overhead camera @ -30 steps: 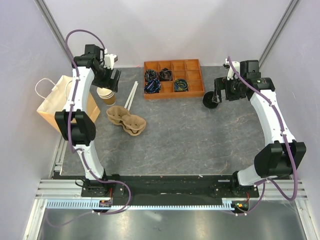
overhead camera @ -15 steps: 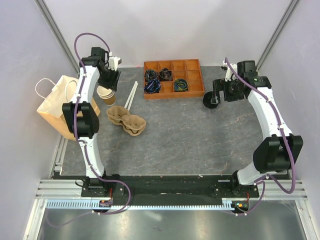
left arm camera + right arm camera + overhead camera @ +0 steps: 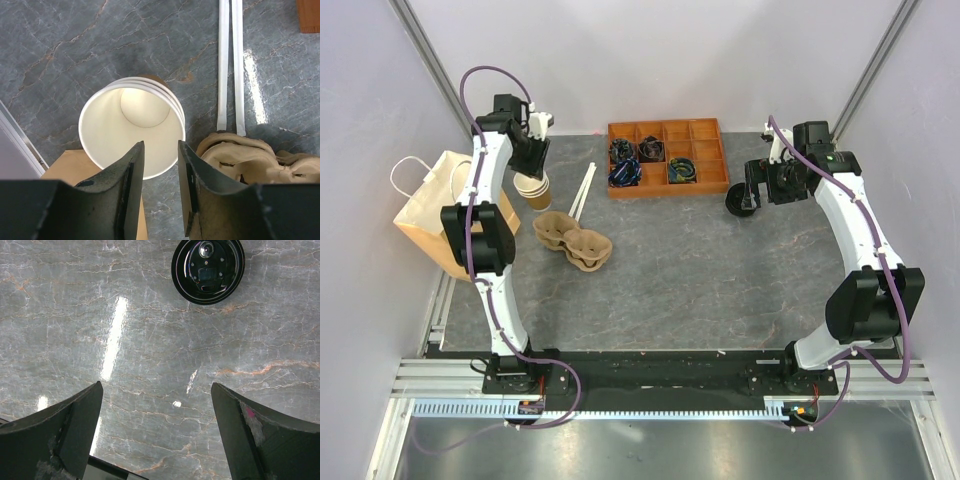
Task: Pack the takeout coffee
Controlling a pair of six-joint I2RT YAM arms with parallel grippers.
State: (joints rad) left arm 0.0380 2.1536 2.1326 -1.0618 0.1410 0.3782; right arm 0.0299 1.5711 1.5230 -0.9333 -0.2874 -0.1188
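The takeout coffee, a lidded cup, shows in no view. A stack of lidless tan paper cups (image 3: 532, 188) stands upright at the table's left. In the left wrist view its pale inside (image 3: 132, 132) lies just under my left gripper (image 3: 159, 145). The jaws have narrowed to a small gap over the stack's near rim, and nothing is pinched between them. From above, the left gripper (image 3: 532, 165) hovers over the stack. A loose black lid (image 3: 742, 202) lies flat at the right, and the right gripper (image 3: 756, 188) hangs wide open beside it. The right wrist view has the lid (image 3: 208, 271) ahead of the empty right gripper (image 3: 157, 385).
A pulp cup carrier (image 3: 573, 240) sits just in front of the cups, with its edge (image 3: 250, 160) beside the right finger. Two white straws (image 3: 583, 190) lie by the stack. A brown paper bag (image 3: 440, 205) stands at the left edge. An orange compartment tray (image 3: 667, 157) sits at the back.
The left gripper's jaws have narrowed from wide open to a small gap, and the left wrist has shifted slightly over the cup stack. The right arm has barely moved.
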